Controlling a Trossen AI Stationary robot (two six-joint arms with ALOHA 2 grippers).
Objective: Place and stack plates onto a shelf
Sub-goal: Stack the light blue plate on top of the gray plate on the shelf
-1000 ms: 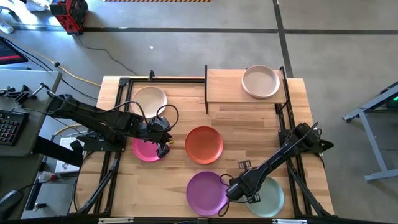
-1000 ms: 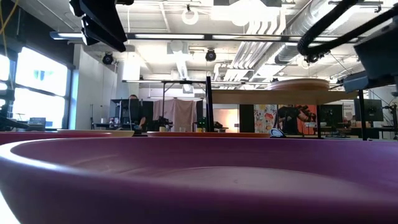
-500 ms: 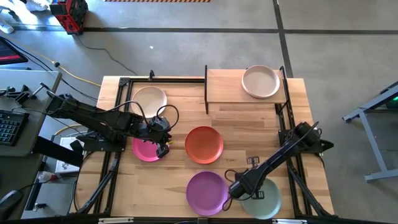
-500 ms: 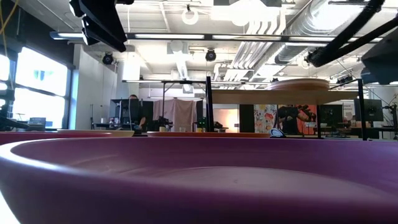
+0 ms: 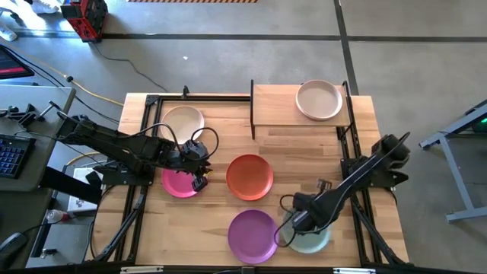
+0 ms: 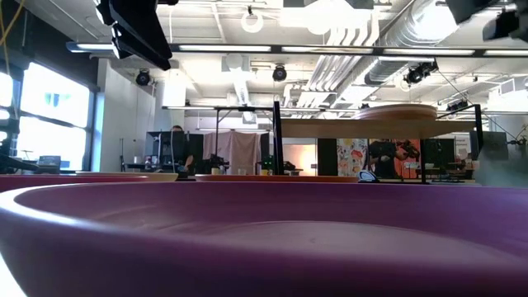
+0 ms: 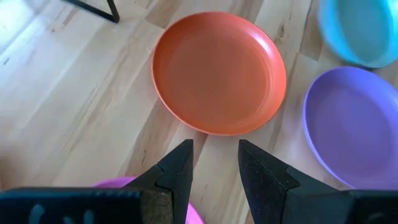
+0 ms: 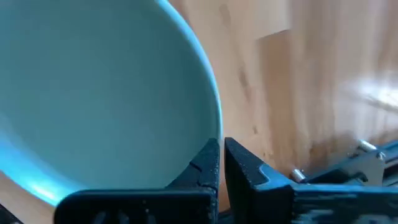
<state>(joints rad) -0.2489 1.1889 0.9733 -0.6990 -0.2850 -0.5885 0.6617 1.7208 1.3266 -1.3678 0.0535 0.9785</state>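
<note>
Pinching the pale grey-green plate (image 5: 313, 237) by its rim, the right gripper (image 5: 293, 226) sits well apart from the shelf (image 5: 281, 105).

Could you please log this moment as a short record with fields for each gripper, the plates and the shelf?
Right gripper: fingers shut on the pale grey-green plate rim
Left gripper: fingers open, over the magenta plate
Shelf: holds one beige plate
On tabletop: cream plate, orange plate, purple plate
</note>
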